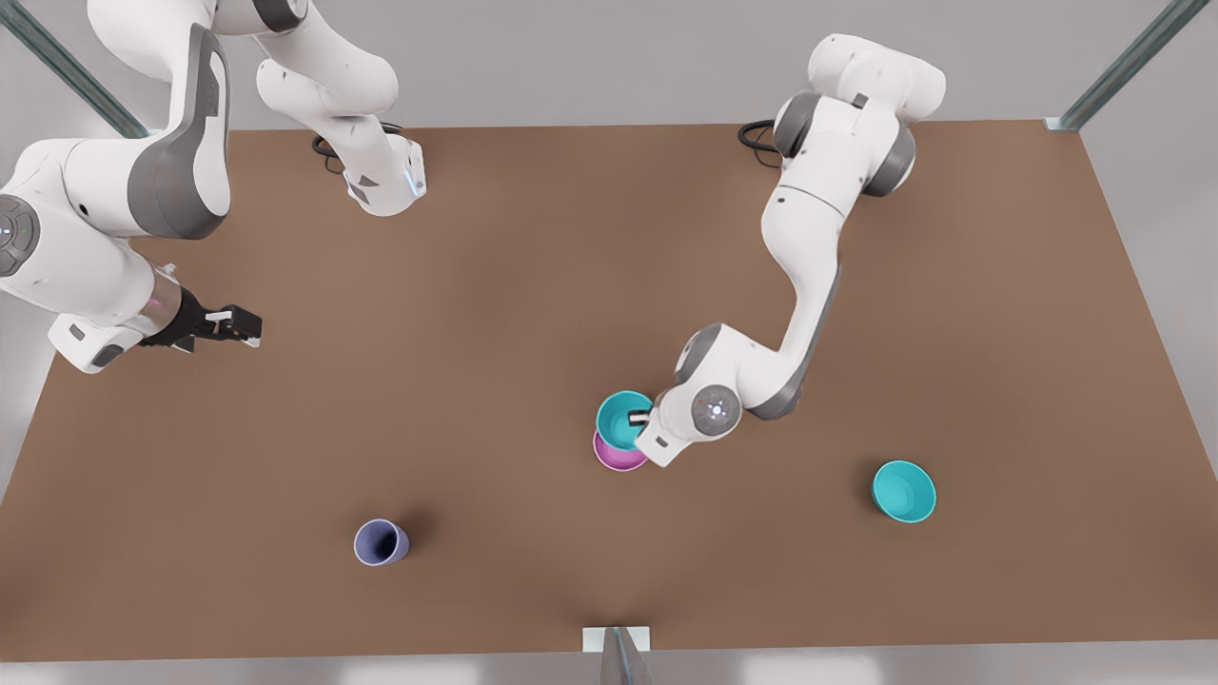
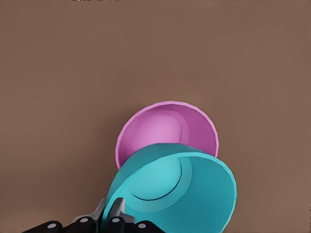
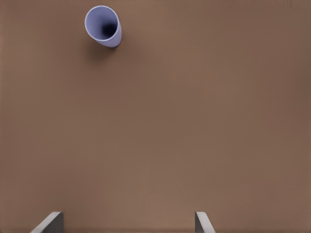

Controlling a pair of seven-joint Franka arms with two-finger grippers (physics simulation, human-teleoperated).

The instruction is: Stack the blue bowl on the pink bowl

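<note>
The blue bowl hangs by its rim from my left gripper, which is shut on it, on the arm at the front view's right. It overlaps the pink bowl, which sits on the table just below. The blue bowl is offset from the pink one and covers only part of it. I cannot tell whether the two touch. My right gripper waits open and holds nothing at the front view's left.
A second turquoise bowl sits at the front view's right. A lavender cup stands near the front edge, left of centre. The brown table has a small bracket at its front edge.
</note>
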